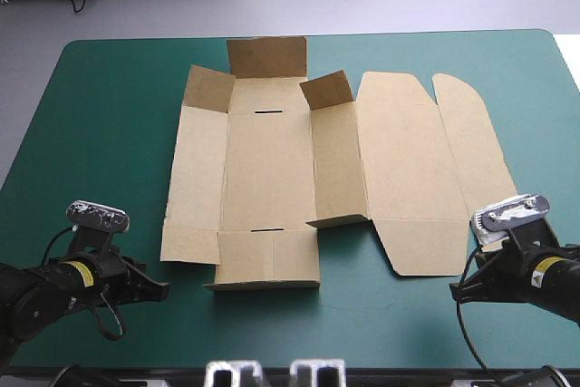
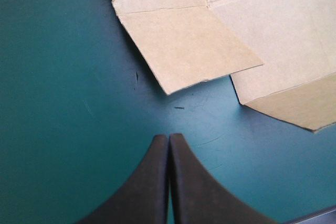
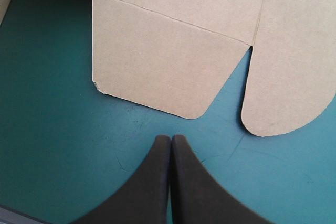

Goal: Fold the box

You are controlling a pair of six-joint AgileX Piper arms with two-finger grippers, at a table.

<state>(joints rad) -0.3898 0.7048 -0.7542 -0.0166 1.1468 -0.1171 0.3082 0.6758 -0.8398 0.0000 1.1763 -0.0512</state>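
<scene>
The brown box (image 1: 272,169) lies spread out as a cut sheet on the middle of the teal-green cover, its lid panels (image 1: 408,160) flat to the right. Three short flaps at its far end (image 1: 267,56) stand partly raised. My left gripper (image 1: 163,289) hovers near the table's front left, shut and empty, a short way off the box's near left corner flap (image 2: 184,45). My right gripper (image 1: 456,292) sits near the front right, shut and empty too. Its tip (image 3: 171,138) points at the rounded near lid flap (image 3: 157,61) just ahead, not touching it.
Bare teal-green cover (image 1: 100,133) stretches left of the box, and a strip of it runs along the front edge between the two grippers. The rounded outer lid flap (image 1: 476,142) reaches toward the table's right edge.
</scene>
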